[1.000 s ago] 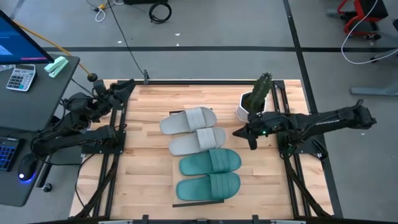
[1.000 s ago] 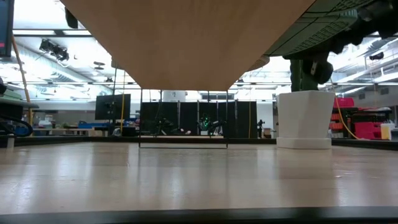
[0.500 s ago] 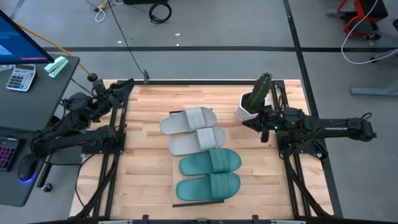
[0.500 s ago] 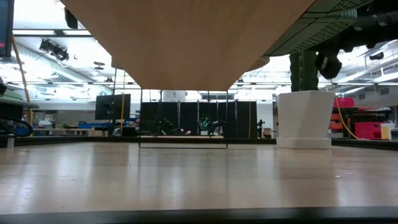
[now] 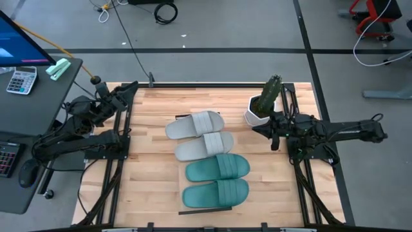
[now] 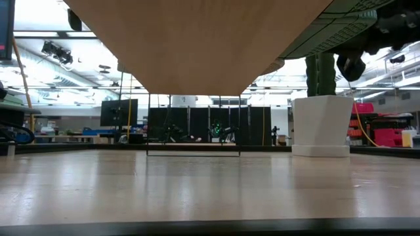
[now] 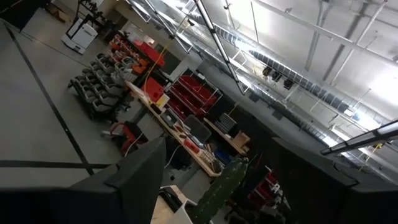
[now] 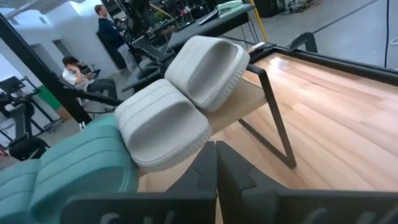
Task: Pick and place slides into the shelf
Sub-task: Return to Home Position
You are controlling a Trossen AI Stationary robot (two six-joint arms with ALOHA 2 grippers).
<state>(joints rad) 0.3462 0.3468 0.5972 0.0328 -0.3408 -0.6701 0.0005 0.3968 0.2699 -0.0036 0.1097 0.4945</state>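
Slatted light-wood bench (image 5: 148, 161) carries the long light-wood shelf with dark trim (image 8: 241, 103), and all four ribbed rubber slides lie crosswise on it in one row: the pale grey pair (image 5: 196, 124) at the shelf's far end, the teal-green pair (image 5: 217, 167) at its near end. Right of the shelf, level with the grey pair, the right pincer (image 5: 253, 131) points at it, fingers together and empty. It is nearer than the left pincer (image 5: 132, 88), fingers apart, well off the shelf's left, so I judge the coming move leads away from the shelf.
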